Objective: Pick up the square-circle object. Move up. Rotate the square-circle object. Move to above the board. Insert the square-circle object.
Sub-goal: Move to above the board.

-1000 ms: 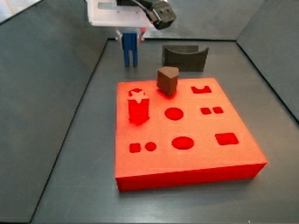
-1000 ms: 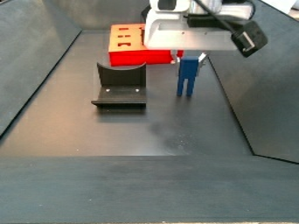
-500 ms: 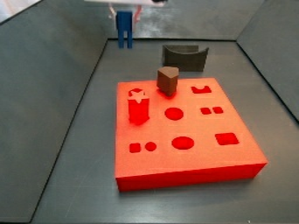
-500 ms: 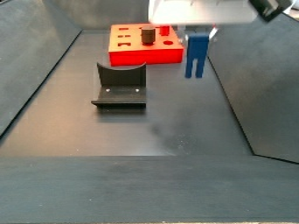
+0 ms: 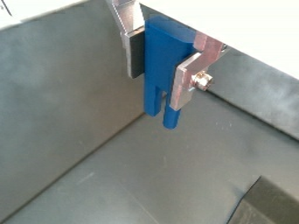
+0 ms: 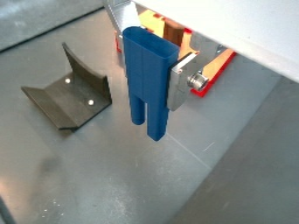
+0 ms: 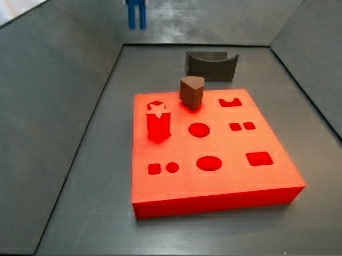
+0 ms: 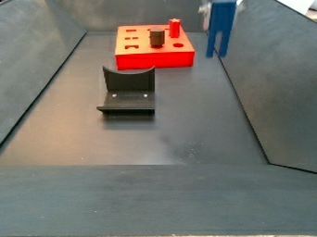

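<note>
My gripper [image 5: 162,74] is shut on the square-circle object [image 5: 156,98], a bright blue upright block with two short prongs pointing down. Both wrist views show its silver fingers [image 6: 180,83] clamping the block's [image 6: 145,92] sides. The block hangs high above the dark floor. In one side view only the block shows, at the top edge [image 7: 135,12] [image 8: 221,26]; in the other the gripper's fingers show beside it. The board [image 7: 261,185], a flat red slab with cut-out holes, lies on the floor apart from the block, and also shows in a side view [image 8: 136,57].
A red peg [image 7: 156,122] and a brown angular peg [image 7: 193,93] stand in the board. The fixture [image 7: 210,65] stands on the floor beside the board and shows below the block in a wrist view [image 6: 65,92]. Sloping grey walls enclose the floor.
The gripper has risen with the blue block, from near the floor to the top of both side views. The gripper body has left those views.
</note>
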